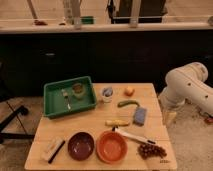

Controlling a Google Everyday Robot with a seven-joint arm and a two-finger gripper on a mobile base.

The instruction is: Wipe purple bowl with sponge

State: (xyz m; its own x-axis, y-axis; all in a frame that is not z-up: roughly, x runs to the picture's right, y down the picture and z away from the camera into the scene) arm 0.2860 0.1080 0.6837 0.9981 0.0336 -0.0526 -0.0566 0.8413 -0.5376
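The purple bowl (81,145) sits upright near the table's front edge, left of the orange bowl (111,146). The blue-grey sponge (140,116) lies flat on the right side of the table, behind the bowls. My white arm (190,87) comes in from the right, off the table. My gripper (170,117) is raised beside the table's right edge, a short way right of the sponge and apart from it. It holds nothing that I can see.
On the wooden table (60,127): a green tray (48,100) with a cup and fork at back left, a white cup (107,94), an orange fruit (129,91), a green vegetable (128,103), a yellow item (117,122), a white utensil (134,135), grapes (151,150), and a pale brush (53,149).
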